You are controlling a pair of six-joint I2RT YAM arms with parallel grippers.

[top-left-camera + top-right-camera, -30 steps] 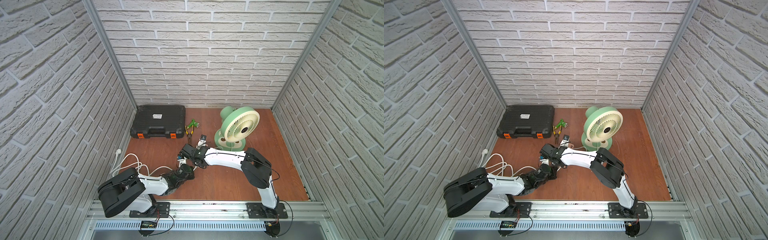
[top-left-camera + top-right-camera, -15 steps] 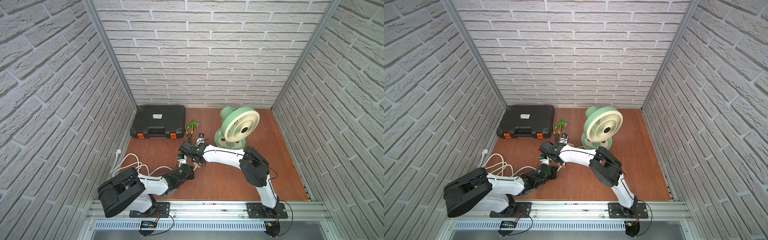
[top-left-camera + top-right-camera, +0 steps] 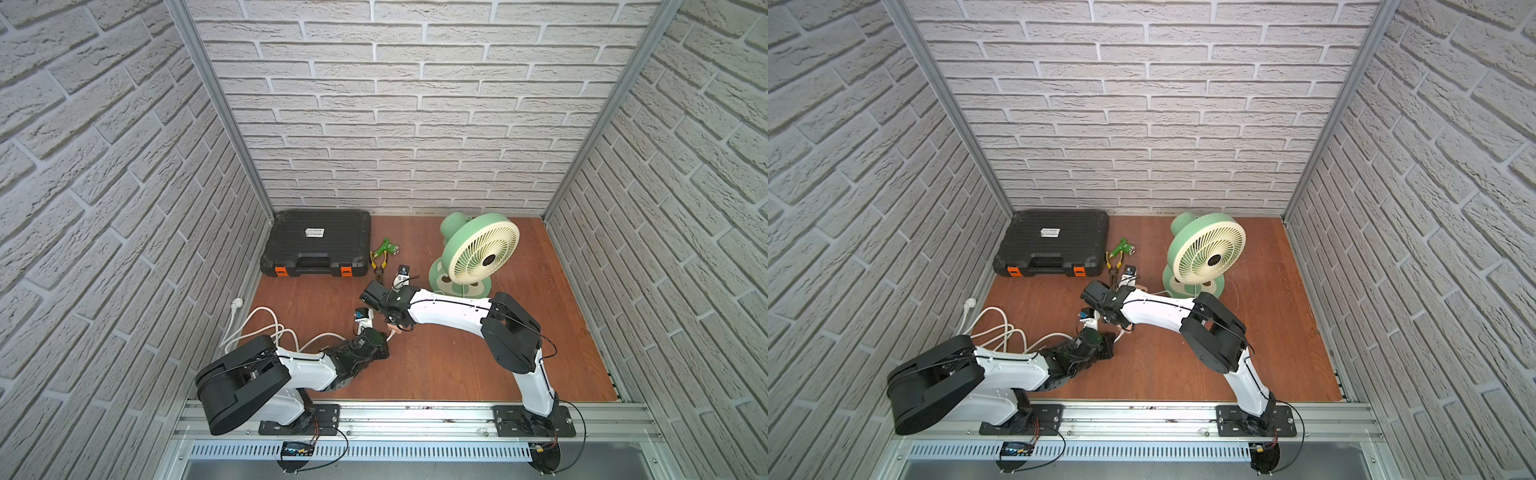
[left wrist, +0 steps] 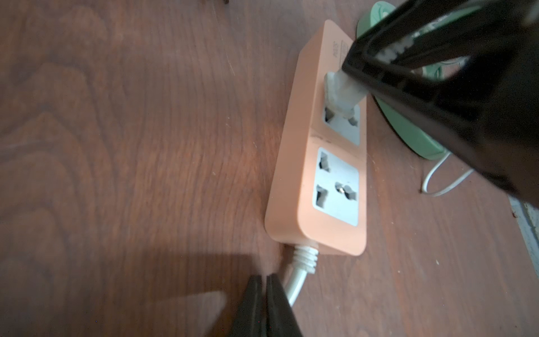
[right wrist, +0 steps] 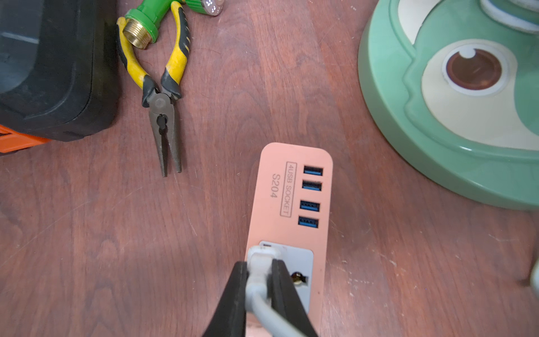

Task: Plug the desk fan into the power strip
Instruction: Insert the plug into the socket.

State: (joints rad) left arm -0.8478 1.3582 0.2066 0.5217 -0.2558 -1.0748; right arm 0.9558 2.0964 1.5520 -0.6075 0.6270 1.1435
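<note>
The peach-pink power strip (image 5: 280, 186) lies on the wooden floor beside the desk fan (image 3: 482, 259), which stands upright at the back right. My right gripper (image 5: 259, 265) is shut on the fan's small white plug (image 5: 259, 256). The plug is pressed against the socket face next to the USB ports (image 5: 310, 198), and its prongs are hidden. In the left wrist view the plug (image 4: 339, 93) sits tilted on that far socket. My left gripper (image 4: 266, 277) is shut with nothing in it, on the floor beside the strip's thick white cable (image 4: 297, 280). In both top views the arms hide most of the strip.
A black toolcase (image 3: 318, 247) sits at the back left. Yellow-handled pliers (image 5: 163, 116) and a green hose fitting (image 3: 388, 247) lie between it and the fan's base (image 5: 437, 116). The strip's cable lies coiled (image 3: 257, 328) by the left wall.
My right wrist has shifted slightly toward the back wall, still holding the plug. The left arm has stayed where it was.
</note>
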